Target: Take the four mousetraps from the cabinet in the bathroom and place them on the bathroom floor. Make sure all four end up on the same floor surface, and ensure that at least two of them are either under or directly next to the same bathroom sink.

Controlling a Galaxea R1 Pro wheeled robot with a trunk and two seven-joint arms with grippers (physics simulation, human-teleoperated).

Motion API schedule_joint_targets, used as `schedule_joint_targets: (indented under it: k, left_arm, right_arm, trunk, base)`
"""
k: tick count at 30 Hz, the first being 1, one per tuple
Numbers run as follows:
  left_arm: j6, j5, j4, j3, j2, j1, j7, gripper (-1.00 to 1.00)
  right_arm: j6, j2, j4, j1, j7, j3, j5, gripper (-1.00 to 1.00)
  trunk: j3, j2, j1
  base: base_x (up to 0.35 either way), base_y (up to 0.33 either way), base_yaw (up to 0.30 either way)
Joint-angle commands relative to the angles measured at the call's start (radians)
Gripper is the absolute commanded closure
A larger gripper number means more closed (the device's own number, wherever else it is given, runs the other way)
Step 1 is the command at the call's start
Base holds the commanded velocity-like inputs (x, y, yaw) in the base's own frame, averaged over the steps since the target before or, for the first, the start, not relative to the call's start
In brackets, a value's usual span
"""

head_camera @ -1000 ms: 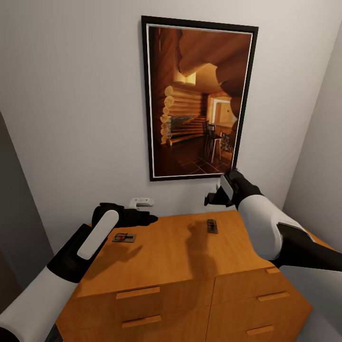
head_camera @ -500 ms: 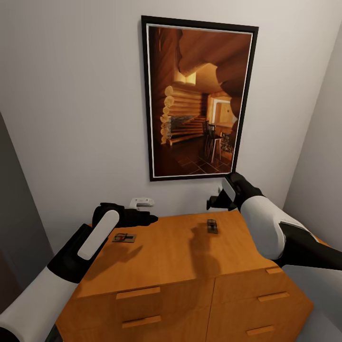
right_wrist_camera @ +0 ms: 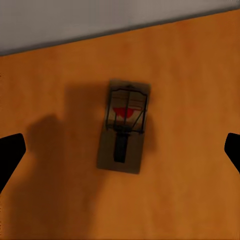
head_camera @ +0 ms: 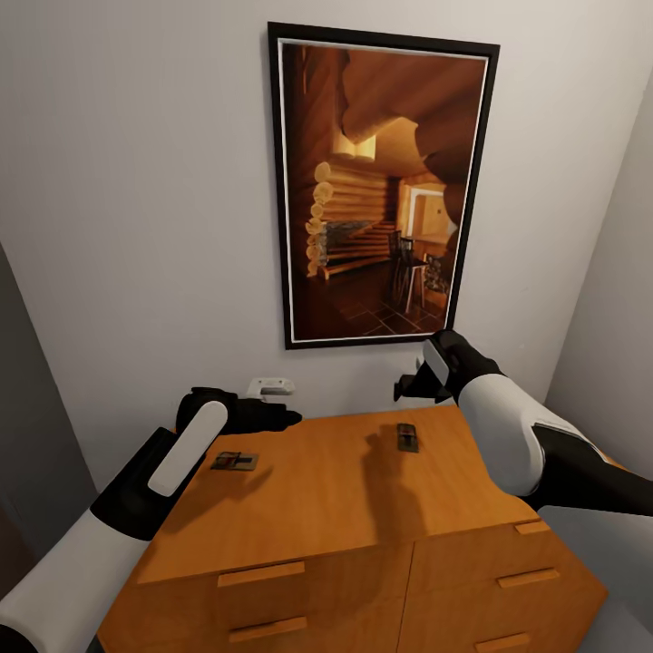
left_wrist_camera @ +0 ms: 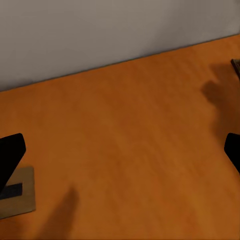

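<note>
View tilted down; cabinet (head_camera: 345, 508) top between mousetraps (head_camera: 407, 436) bare.

Soft, even indoor light; clean simulator render

Light falls from above and in front, casting blurred arm shadows on the cabinet (head_camera: 345, 490) top, one beside the far-right mousetrap (right_wrist_camera: 122, 125). Walls shade darker toward the left and right edges. No glare; wrist views slightly soft.
</note>
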Motion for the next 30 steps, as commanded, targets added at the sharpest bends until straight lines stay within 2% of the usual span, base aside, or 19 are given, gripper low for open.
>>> schedule_joint_targets:
  k: [1, 24, 30]
  left_arm:
    - [0.001, 0.010, -0.001, -0.002, 0.001, -0.001, 0.010, -1.00]
    - [0.001, 0.010, -0.001, -0.003, 0.001, -0.001, 0.010, -1.00]
    - [0.001, 0.010, -0.001, -0.003, 0.001, -0.001, 0.010, -1.00]
  right_arm:
    - [0.003, 0.001, -0.001, -0.001, -0.006, -0.008, 0.001, -1.00]
    - [0.003, 0.007, 0.010, -0.001, -0.006, -0.010, -0.004, -1.00]
    - [-0.023, 0.008, 0.016, -0.001, -0.006, -0.014, -0.005, -1.00]
  trunk:
    - [-0.001, -0.001, 0.000]
    - [-0.001, -0.001, 0.000]
    - [-0.001, -0.001, 0.000]
  base:
    - [0.013, 0.000, 0.000]
    - [0.003, 0.000, 0.000]
    - [0.000, 0.000, 0.000]
